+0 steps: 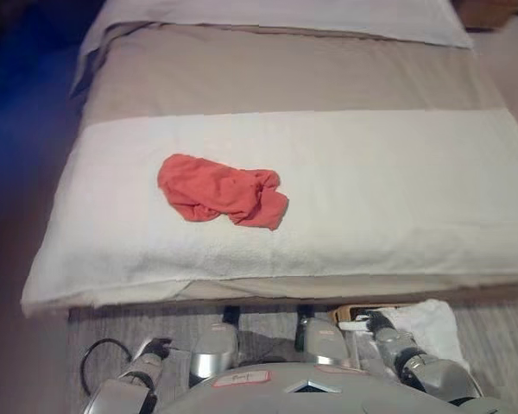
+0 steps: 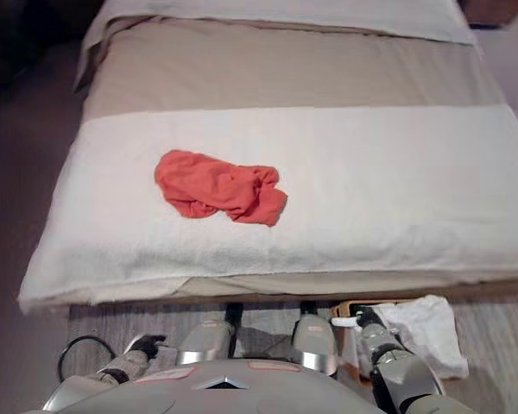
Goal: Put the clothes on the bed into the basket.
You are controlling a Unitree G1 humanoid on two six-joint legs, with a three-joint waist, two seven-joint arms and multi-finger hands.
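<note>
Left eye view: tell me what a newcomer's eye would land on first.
The crumpled coral-red garment stands out first, lying on the white blanket across the near part of the bed, left of centre. Next comes a white cloth draped over the basket at the lower right, beside the right hand; the left hand hangs low at the lower left.

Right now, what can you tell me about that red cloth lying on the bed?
The red cloth is a coral-red piece of soft fabric, crumpled into a loose heap with folds and a bunched, twisted end on its right side. It lies flat on the white blanket that crosses the bed, left of the middle and near the front edge. Nothing but the blanket touches it; neither hand is near it.
</note>
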